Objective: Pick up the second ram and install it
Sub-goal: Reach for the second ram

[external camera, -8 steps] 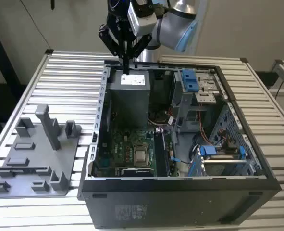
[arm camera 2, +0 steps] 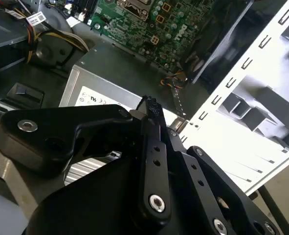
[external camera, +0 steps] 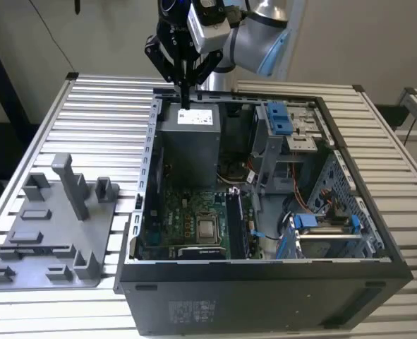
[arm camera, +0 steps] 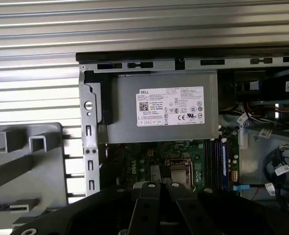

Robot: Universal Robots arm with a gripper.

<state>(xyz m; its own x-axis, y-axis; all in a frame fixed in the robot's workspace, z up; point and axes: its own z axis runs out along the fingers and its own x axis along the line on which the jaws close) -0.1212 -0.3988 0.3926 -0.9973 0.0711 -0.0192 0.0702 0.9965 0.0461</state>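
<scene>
Leftmost in the exterior view, a grey tray (external camera: 53,247) with a tall post (external camera: 74,185) lies on the slatted table (external camera: 109,106). Next, the claw (external camera: 185,99) hangs above the power supply (external camera: 190,141) inside the open computer case (external camera: 264,296), its fingers pressed together with nothing visible between them. Right of the processor (external camera: 207,227), a dark narrow stick (external camera: 236,222) stands in the slots; whether it is the second ram cannot be told.

White printed label (arm camera: 169,106) on the grey power supply (arm camera: 168,134), its small print not legible
</scene>
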